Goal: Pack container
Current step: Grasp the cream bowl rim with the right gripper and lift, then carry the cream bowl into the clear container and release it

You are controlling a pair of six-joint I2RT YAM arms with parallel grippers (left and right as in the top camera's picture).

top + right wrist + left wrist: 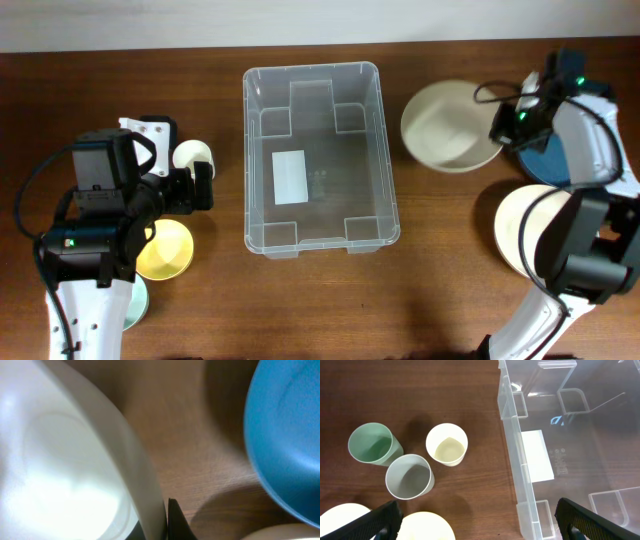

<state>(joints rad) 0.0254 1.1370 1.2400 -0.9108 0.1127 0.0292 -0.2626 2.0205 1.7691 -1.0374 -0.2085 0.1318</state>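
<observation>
Right claw (155, 529): the view is blurred. The wall of the cream bowl (75, 475) runs down between the two fingertips, with a dark pad on either side. I read that as the claw pinching the bowl's rim. I can't tell if the bowl is clear of the table (200, 450).

Just off the claw's outer side is the blue bowl (285, 435), apart from the cream one with bare wood between them.

Far beyond the claw, past the cream bowl, is the container (384, 170). It sits mid-table between both arms.

Left claw (480, 522): fingers spread wide, holding nothing.

Below it, toward its left finger, three cups stand upright and close together: grey cup (410, 476), then white cup (447, 444) and green cup (372, 444). The rims of two pale bowls show right by that finger.

Toward its right finger is the container's near wall, with the white label (537, 455) on the floor beyond it.

Progress, as I judge it:
- Nothing is packed. The container's floor shows only the label and the moulded notches.
- Every bowl and cup I can see sits outside it, on both sides.
- The cream bowl looks like the first item in hand.
- Carrying it across and dropping it in is left, and so is everything else.
</observation>
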